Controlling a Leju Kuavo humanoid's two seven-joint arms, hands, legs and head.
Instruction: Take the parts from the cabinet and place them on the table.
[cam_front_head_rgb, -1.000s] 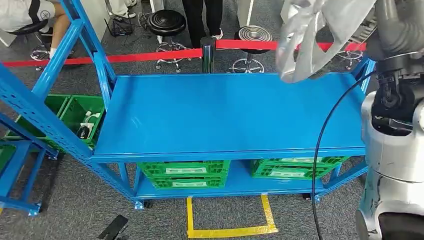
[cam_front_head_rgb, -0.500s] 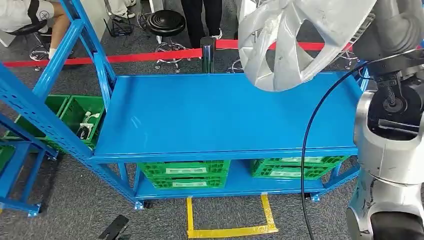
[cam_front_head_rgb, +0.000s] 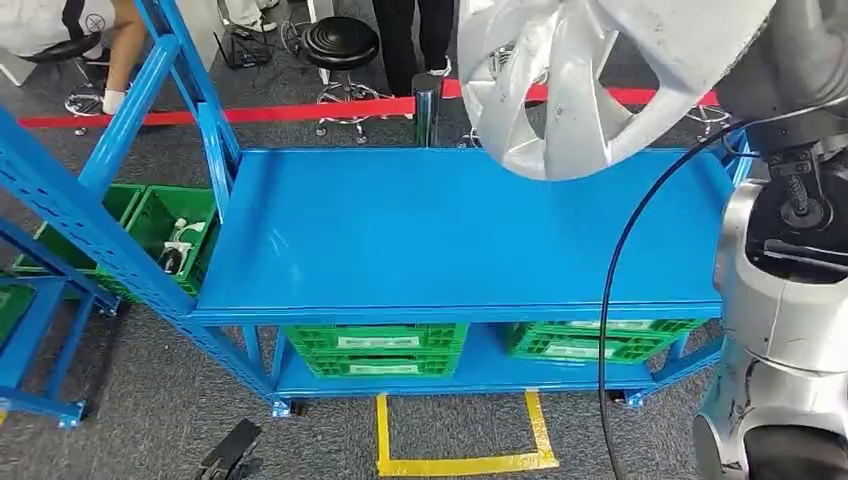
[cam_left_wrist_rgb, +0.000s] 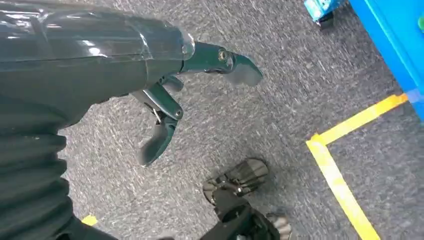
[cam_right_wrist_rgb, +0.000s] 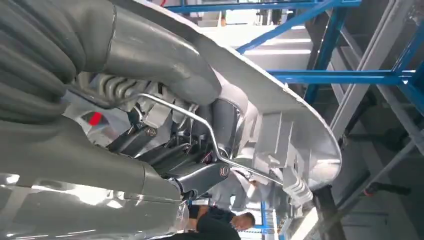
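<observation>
Wheel cover (cam_front_head_rgb: 590, 80) is gripped by right hand (cam_right_wrist_rgb: 165, 150) above blue table (cam_front_head_rgb: 400, 240); left hand (cam_left_wrist_rgb: 165, 100) hangs slack, fingers apart.

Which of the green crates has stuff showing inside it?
The green crate on the shelf left of the blue table: open-topped, with white and dark parts visible inside. The two stacks under the table show only their sides.

Grey carpet (cam_front_head_rgb: 150, 420); yellow floor tape (cam_front_head_rgb: 460, 462); black stools (cam_front_head_rgb: 342, 45)
</observation>
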